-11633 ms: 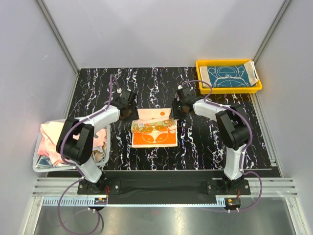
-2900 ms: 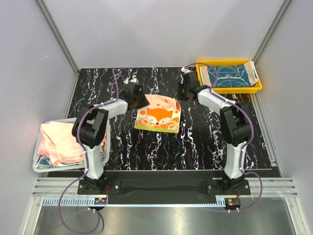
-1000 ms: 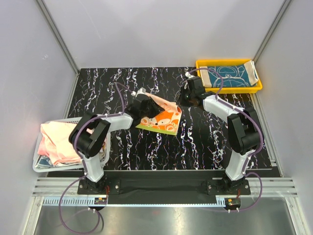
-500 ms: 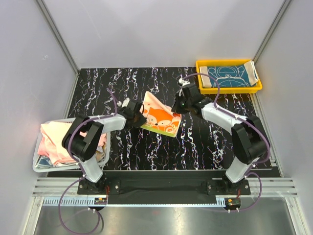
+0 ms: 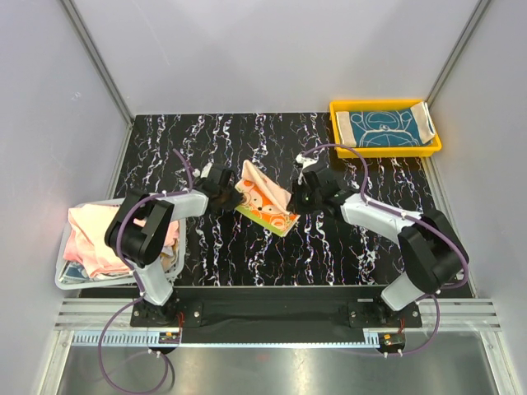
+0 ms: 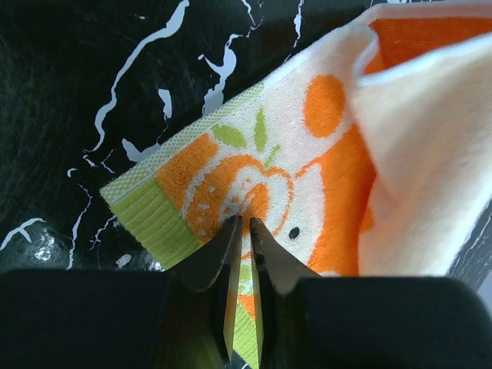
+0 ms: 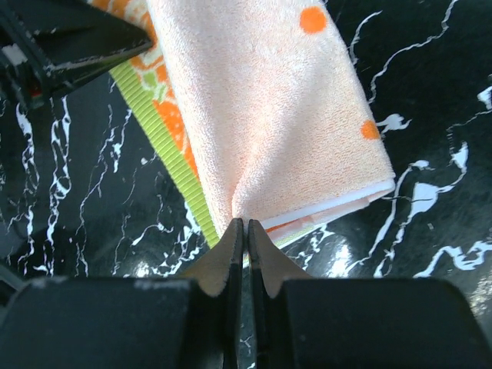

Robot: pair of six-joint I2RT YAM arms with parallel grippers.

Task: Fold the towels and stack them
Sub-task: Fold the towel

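From above you could not see either set of fingertips: each wrist body covered its own, so only the wrist cameras showed the grip. The orange-and-cream towel [image 5: 265, 198] was folded over on itself, and its cream back hid part of the print.

Your left jaws were drawn narrow, only a thin slit between them, closed on that towel [image 6: 307, 154] near its green-striped corner. The tips sat on the orange fruit print, green border showed in the slit, and the cloth ran ahead of them and off to their right, where the cream layer was cut off by the frame.

Your right jaws were likewise pinched almost together on the same towel [image 7: 261, 108], at a gathered fold of its near edge. The cream, orange-dotted side spread ahead of the tips, with the green border just to their left.

The towel hung slanted between the two sets of jaws over the counter [image 5: 346, 247].

Well beyond your right jaws a teal towel [image 5: 383, 127] lay in the yellow tray [image 5: 384, 151]. Behind your left jaws a pale pink towel [image 5: 95, 239] was heaped in the mesh basket [image 5: 70, 282], hiding what was beneath
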